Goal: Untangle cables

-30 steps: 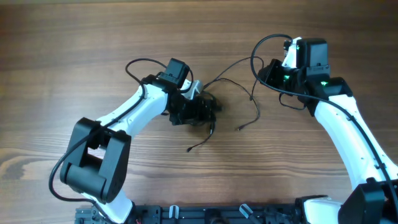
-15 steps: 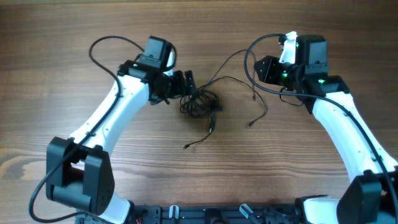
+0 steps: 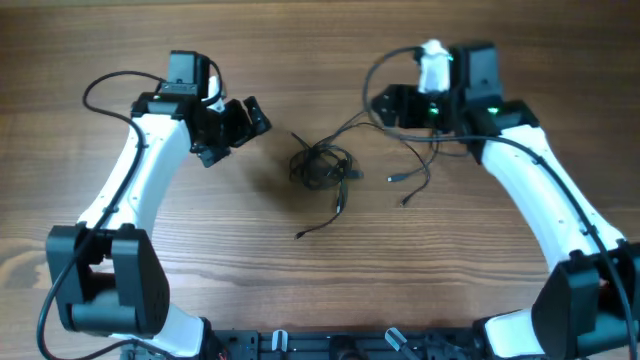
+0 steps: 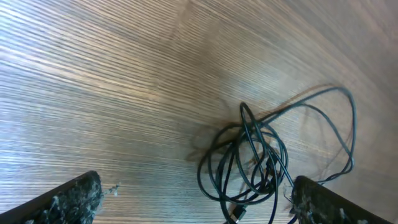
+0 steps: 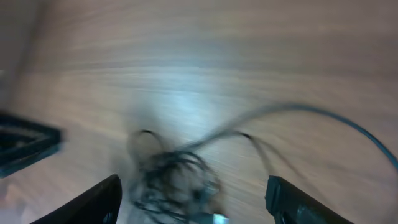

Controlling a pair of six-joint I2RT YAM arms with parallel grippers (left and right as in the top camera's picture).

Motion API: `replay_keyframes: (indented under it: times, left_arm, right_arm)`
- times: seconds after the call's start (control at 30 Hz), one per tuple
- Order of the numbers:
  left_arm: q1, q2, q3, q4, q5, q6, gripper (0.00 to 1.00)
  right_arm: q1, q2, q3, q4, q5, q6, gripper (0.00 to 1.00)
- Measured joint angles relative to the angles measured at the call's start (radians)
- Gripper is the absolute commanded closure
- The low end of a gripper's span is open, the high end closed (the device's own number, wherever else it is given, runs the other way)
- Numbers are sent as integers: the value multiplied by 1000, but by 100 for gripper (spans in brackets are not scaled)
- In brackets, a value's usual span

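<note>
- The wooden table (image 3: pixel 320 300) took up the whole scene, its grain running from the left edge across to the right edge.
- The left arm (image 3: pixel 135 180), white with black joints, rose from the near edge along the left side of the table. Its wrist turned in toward the middle.
- The right arm (image 3: pixel 545 195) did much the same on the right side. Its wrist sat closer to the far edge, with small green lights glowing on it.
- The cables (image 3: pixel 320 165) lay in a knotted black bundle at about the middle of the table, between the two grippers.
- One thin strand trailed from the bundle toward the near edge and ended in a small plug end (image 3: pixel 300 236) lying on the wood.
- Other strands wandered off toward the right edge. A long loop arched toward the far edge, coming close to the right wrist.
- The left gripper (image 4: pixel 196 180) pointed at the bundle from the left, well apart from it. Its jaws were spread wide with nothing between them.
- The right gripper (image 5: pixel 193 182) showed in a blurred wrist view. Its two fingers stood far apart there, with nothing clamped between them.
- I could not tell whether the far loop of cable brushed the right gripper.
</note>
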Motion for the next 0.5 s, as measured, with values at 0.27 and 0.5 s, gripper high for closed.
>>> replay_keyframes:
  times: [0.27,0.5]
  left_arm:
    - [125,21,0,-6,8,0,0]
    - [171,38,-48,-11,7,0,0]
  right_arm:
    - [299,68,20,14,69,-40,27]
    - [374,255,20,26,176,-35,61]
